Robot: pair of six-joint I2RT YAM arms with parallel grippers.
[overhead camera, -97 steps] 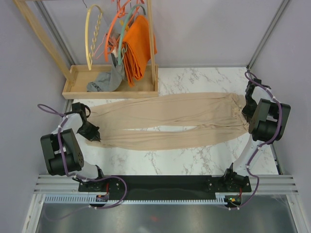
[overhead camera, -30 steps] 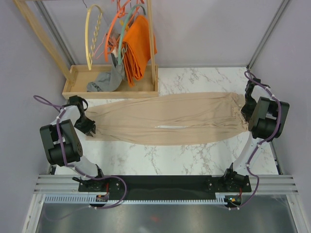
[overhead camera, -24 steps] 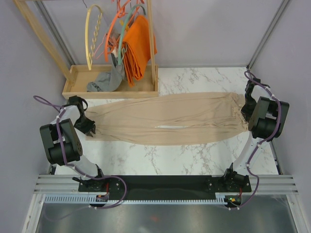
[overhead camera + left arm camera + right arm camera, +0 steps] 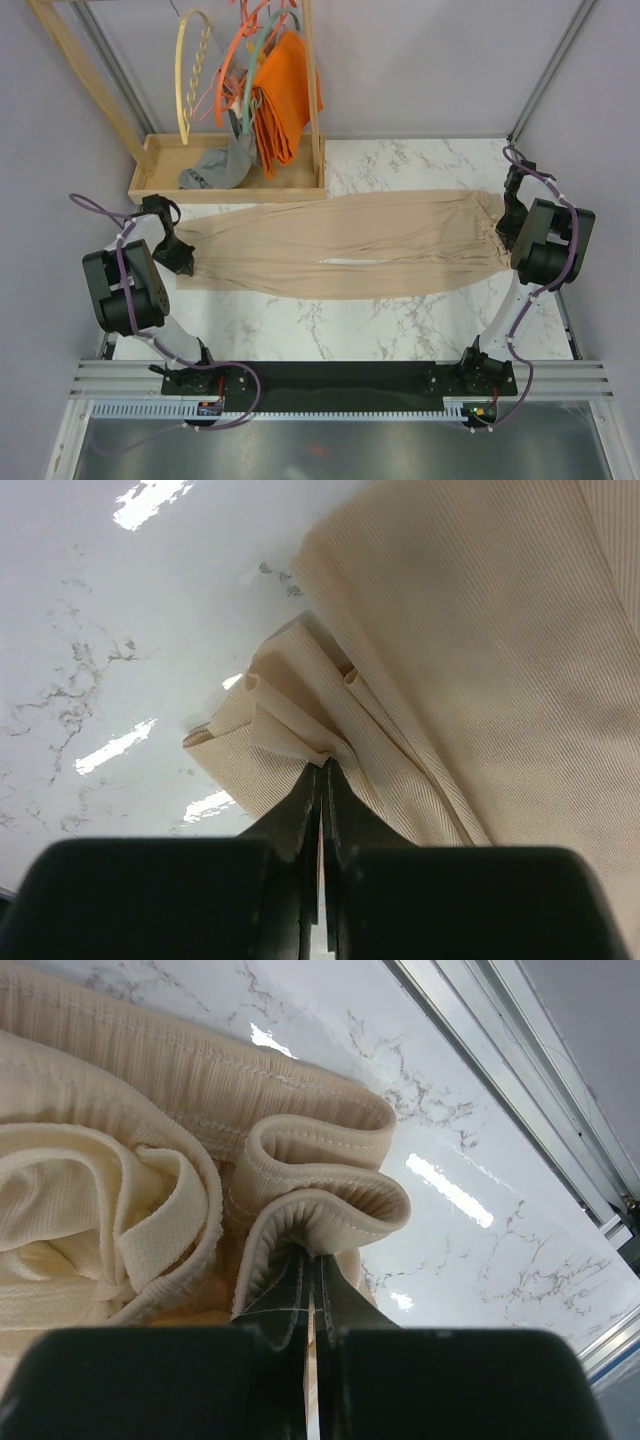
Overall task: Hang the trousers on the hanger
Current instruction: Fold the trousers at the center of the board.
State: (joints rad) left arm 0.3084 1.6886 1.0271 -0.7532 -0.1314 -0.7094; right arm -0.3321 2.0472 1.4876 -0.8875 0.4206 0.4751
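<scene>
The beige trousers [image 4: 340,245] lie stretched across the marble table, legs folded together, waist at the right. My left gripper [image 4: 186,258] is shut on the leg cuffs [image 4: 300,735] at the left end. My right gripper [image 4: 497,232] is shut on the bunched elastic waistband [image 4: 330,1195] at the right end. The pale yellow hanger [image 4: 192,75] with its twisted bar hangs on the wooden rack at the back left, apart from both grippers.
A wooden rack with a tray base [image 4: 230,185] stands at the back left, holding orange hangers [image 4: 235,60], a teal hanger, an orange cloth [image 4: 285,95] and a small grey garment [image 4: 215,165]. Metal frame rails run along the table's right edge [image 4: 520,1050].
The lower leg has been folded up onto the other, so the trousers lie as one band. My left gripper has moved farther back with the cuffs. The right gripper has stayed put.
</scene>
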